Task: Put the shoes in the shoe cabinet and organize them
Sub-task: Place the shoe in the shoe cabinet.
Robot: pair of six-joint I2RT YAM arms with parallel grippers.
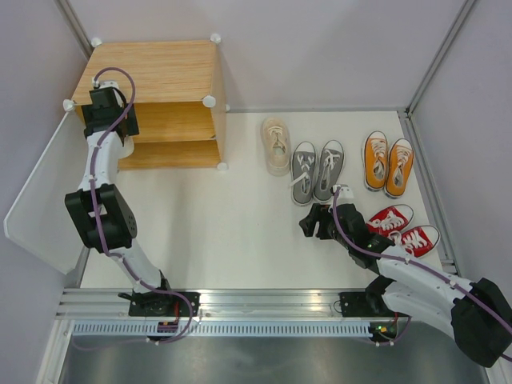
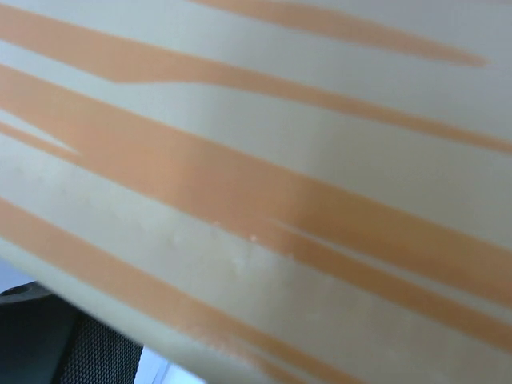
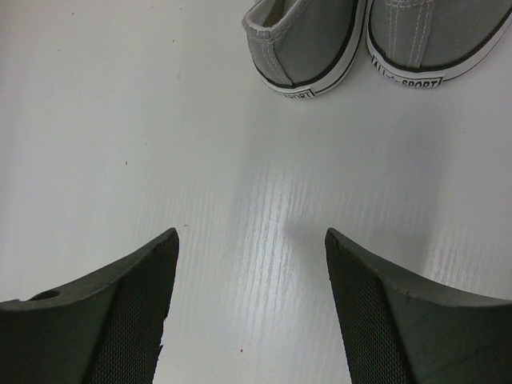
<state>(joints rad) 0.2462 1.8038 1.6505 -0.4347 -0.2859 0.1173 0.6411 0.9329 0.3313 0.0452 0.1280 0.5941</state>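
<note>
The light-wood shoe cabinet (image 1: 152, 72) stands at the back left with its white door (image 1: 40, 192) swung open. My left arm's wrist (image 1: 110, 112) is at the cabinet's open front, and its fingertips are hidden there. The left wrist view is filled by blurred wood grain (image 2: 264, 184), with one dark finger (image 2: 56, 340) at the bottom left. One cream shoe (image 1: 277, 146), a grey pair (image 1: 316, 170), an orange pair (image 1: 388, 164) and a red pair (image 1: 404, 230) lie on the white floor. My right gripper (image 1: 308, 222) (image 3: 250, 240) hangs open and empty just behind the grey heels (image 3: 308, 48).
A metal rail (image 1: 256, 304) runs along the near edge by the arm bases. Grey walls enclose the back and right side. White floor (image 1: 216, 224) lies between the cabinet and the shoes.
</note>
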